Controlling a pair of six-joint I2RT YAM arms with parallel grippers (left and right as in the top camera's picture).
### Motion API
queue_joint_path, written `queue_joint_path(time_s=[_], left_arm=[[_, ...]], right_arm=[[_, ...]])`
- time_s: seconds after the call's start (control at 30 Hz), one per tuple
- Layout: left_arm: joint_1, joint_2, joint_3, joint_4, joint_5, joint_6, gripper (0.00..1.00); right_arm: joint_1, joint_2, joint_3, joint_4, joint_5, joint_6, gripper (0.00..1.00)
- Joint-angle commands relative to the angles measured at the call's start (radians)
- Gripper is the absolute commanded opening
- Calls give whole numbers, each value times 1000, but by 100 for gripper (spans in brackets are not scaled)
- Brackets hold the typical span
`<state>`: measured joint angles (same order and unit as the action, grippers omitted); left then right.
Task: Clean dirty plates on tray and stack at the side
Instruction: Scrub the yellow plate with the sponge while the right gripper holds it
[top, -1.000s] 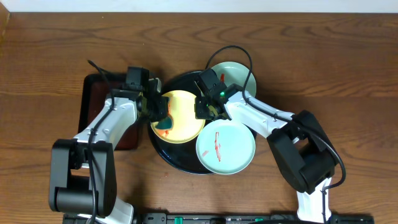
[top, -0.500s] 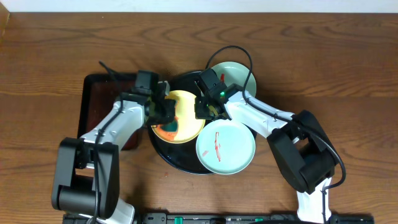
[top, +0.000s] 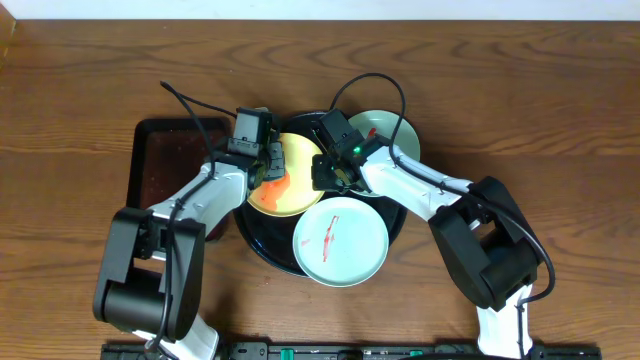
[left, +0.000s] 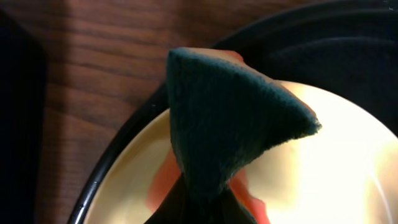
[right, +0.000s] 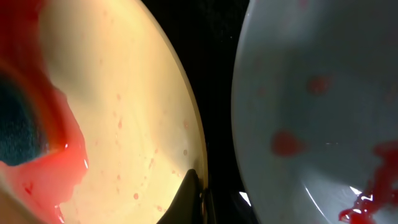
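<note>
The left gripper (top: 265, 165) was closed on a dark green cloth (left: 224, 130) and pressed it onto the yellow plate (top: 300, 188), which lay on the round black tray (top: 260, 240). A pool of red sauce (right: 59, 168) sat on this plate beside the cloth, so I judged that its wiping was only partly done. The right gripper (top: 333, 175) was at the rim of the yellow plate, perhaps to steady it; I could not tell if its fingers were closed on the rim. The front mint plate (top: 350, 258) carried red streaks and lay over the tray's near edge. The back mint plate (top: 392, 128) was at the far edge. Nothing was stacked at the side yet.
</note>
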<state>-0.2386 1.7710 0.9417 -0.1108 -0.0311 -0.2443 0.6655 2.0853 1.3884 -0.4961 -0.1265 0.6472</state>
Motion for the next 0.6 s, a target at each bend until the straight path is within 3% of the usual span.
queue_joint_path(time_s=[0.0, 0.33, 0.57], left_arm=[[23, 32, -4, -26, -126, -13, 8], [23, 32, -4, -356, 113, -12, 7], [23, 32, -4, -450, 343, 42, 8]], right_arm=[[17, 43, -10, -19, -5, -13, 1], [15, 43, -10, -21, -44, -13, 1], [14, 43, -10, -32, -69, -17, 1]])
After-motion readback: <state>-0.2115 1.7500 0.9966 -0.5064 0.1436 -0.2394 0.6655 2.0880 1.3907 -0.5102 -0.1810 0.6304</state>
